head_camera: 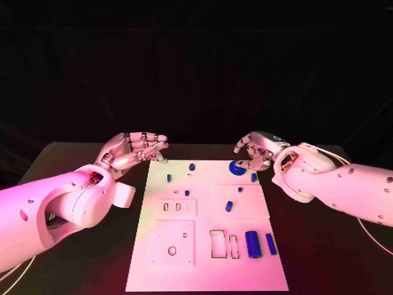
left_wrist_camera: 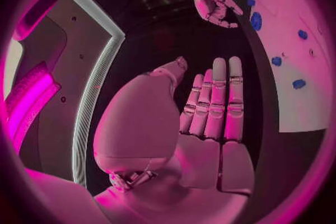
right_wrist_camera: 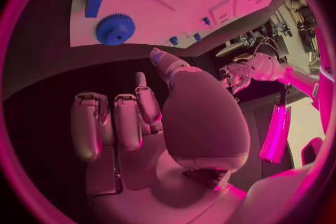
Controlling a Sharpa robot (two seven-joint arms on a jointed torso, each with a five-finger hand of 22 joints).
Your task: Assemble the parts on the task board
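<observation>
Head view gives me the white task board [head_camera: 206,246] lying on the black bench [head_camera: 320,258], and I place everything else against that board. My left robot hand [head_camera: 134,149] hovers just off the board's far left corner, over the bench, holding nothing; from the left wrist view its fingers [left_wrist_camera: 213,103] are stretched out side by side with the thumb apart. My right robot hand [head_camera: 260,149] sits at the board's far right corner, its fingers curled inward with nothing in them. Just beside it, on the board's far right part, lies a blue gear [head_camera: 237,169], with a small blue block [head_camera: 254,177] next to it. A thick blue cylinder [head_camera: 252,244] and a thinner blue pin [head_camera: 271,244] lie on the board's near right part, beside two rectangular slots [head_camera: 218,244]. Small blue pegs [head_camera: 191,166] dot the board's far half.
</observation>
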